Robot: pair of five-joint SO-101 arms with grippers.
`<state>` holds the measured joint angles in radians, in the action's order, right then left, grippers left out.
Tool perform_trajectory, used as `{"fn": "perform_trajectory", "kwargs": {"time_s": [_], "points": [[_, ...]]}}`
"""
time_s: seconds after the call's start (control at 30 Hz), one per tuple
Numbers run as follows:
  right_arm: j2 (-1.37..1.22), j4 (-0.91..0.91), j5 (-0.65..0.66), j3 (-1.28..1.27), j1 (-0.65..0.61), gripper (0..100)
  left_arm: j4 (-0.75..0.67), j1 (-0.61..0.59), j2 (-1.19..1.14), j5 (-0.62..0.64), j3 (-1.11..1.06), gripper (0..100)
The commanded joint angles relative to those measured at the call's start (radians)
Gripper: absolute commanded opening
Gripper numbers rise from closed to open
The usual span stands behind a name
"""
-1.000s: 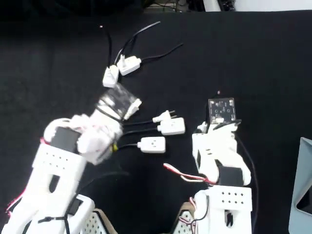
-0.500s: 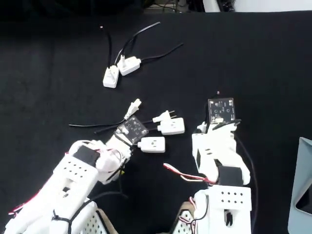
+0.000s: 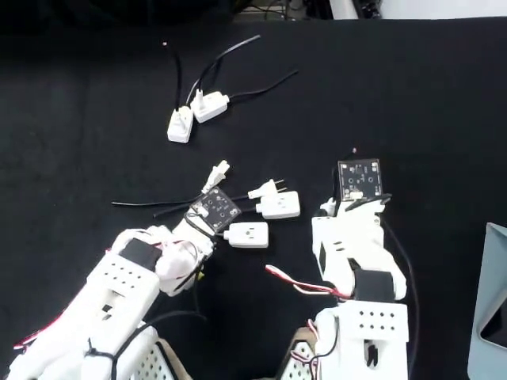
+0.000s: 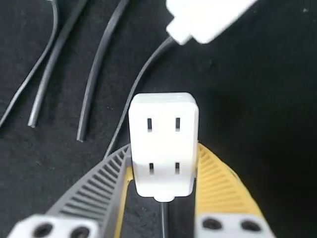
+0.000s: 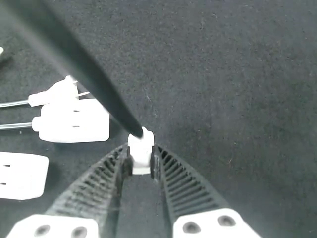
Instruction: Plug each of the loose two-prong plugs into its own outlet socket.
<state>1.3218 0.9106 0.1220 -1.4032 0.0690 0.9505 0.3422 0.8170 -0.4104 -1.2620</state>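
A white outlet socket [image 4: 163, 144] with two pairs of slots sits between my left gripper's fingers [image 4: 218, 183], which press on its two sides; from above another outlet socket [image 3: 247, 233] lies just right of that gripper [image 3: 218, 222]. My right gripper [image 5: 141, 163] is shut on a small white plug [image 5: 140, 148] trailing a black cable, and stands low over the mat at the right gripper [image 3: 329, 212]. A loose plug [image 3: 215, 172] lies left of centre. Another plug [image 3: 265, 188] rests against a third socket [image 3: 279, 205].
Two more white pieces [image 3: 181, 124] [image 3: 210, 104] with black cables lie at the back left. Loose cable ends [image 4: 79, 134] run across the black mat. A grey object [image 3: 491, 301] stands at the right edge. The back right of the mat is bare.
My left arm has swung down from the middle of the mat to the left of the front socket, leaving a plug lying left of centre. The right arm has kept still.
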Motion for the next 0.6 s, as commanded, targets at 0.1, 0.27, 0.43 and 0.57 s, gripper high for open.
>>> {"fn": "perform_trajectory", "kwargs": {"time_s": [0.1, 0.27, 0.43, 0.57], "points": [[0.013, 0.005, -0.006, 0.012, -0.014, 1.2, -0.011, -0.021, -0.163, 0.075, 0.091, 13], [0.013, 0.005, -0.006, 0.01, -0.014, 1.2, -0.008, -0.084, -0.261, 0.242, 0.153, 34], [0.013, 0.005, -0.006, 0.013, -0.014, 1.2, -0.002, -0.12, -0.216, 0.249, 0.163, 34], [0.013, 0.005, -0.006, 0.027, -0.014, 1.2, 0.097, -0.191, -0.091, 0.247, 0.209, 34]]}}
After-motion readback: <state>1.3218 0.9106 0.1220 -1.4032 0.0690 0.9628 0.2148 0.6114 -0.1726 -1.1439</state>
